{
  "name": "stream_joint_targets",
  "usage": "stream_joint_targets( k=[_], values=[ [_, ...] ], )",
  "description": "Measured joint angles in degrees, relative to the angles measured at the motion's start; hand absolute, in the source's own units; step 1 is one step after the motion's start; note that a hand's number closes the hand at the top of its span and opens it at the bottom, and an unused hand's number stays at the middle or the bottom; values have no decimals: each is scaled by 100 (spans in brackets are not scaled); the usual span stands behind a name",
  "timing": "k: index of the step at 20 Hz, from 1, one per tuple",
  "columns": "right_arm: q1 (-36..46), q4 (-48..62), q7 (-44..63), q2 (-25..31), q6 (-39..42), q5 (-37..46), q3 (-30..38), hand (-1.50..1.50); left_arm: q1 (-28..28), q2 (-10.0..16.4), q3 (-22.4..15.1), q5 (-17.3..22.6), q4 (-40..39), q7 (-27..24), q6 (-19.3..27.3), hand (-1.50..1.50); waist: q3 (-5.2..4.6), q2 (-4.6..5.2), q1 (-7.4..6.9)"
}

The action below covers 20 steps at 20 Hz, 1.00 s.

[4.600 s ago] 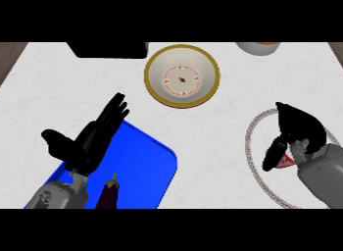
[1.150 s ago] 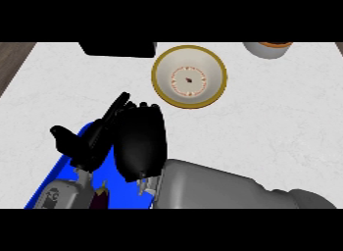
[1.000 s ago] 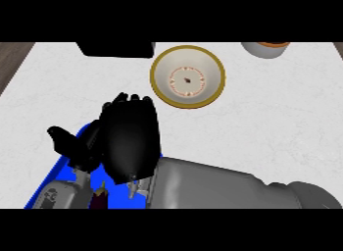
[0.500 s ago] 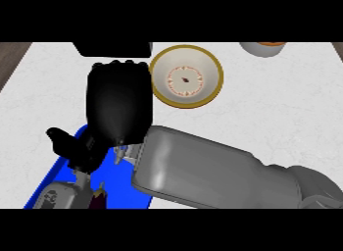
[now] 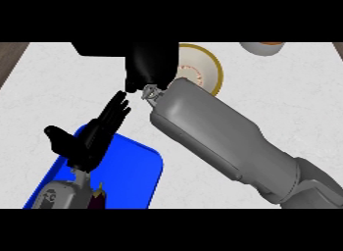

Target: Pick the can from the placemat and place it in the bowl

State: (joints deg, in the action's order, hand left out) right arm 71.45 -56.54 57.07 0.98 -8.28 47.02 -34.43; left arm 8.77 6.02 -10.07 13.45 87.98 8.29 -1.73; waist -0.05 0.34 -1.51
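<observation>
On the white marbled counter (image 5: 59, 83), the grey right forearm (image 5: 225, 142) stretched toward the far edge, beyond the blue rounded placemat (image 5: 131, 171). This put the black right hand (image 5: 151, 63) beside the yellow-rimmed white bowl (image 5: 218, 73), probably for delivery. Its grip could not be told, and the can was hidden. The black left hand (image 5: 87, 139) hovered with fingers spread, out of the way.

I am stationed in a kitchen. Indicators: a white, faintly marbled tabletop (image 5: 290, 98) of the kitchen-counter type; tableware on it, namely a yellow-rimmed bowl (image 5: 203, 73) and a small round dish (image 5: 261, 47) at the far edge; a blue placemat (image 5: 134, 171) on my near side; a wood-toned surface (image 5: 4, 56) beyond the far corners.
</observation>
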Motion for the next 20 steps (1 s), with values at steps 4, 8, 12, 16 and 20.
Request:
stream_joint_targets(
  k=[4, 8, 12, 16, 20],
  values=[
    [107, 958, -618, 16, -543, 83, 433, 150, -14, 27, 25, -14, 64, 14, -41, 0, 1, 16, -19],
    [229, 1968, -1166, 37, -979, 230, 674, 150, -17, 32, 24, -8, 91, 35, -102, 0, 0, 38, -62],
    [375, 2939, -1621, 78, -1307, 301, 894, 150, -51, -21, -53, -35, 139, 22, -137, 0, -1, 75, -144],
    [411, 3678, -1797, 141, -1200, 125, 1201, -150, 29, -71, -106, -120, 26, -58, -147, 0, -1, 123, -210],
    [309, 4137, -2003, 215, -1448, -133, 1588, -150, 104, -102, -115, -125, 0, -52, -165, 0, 4, 168, -289]
  ],
)
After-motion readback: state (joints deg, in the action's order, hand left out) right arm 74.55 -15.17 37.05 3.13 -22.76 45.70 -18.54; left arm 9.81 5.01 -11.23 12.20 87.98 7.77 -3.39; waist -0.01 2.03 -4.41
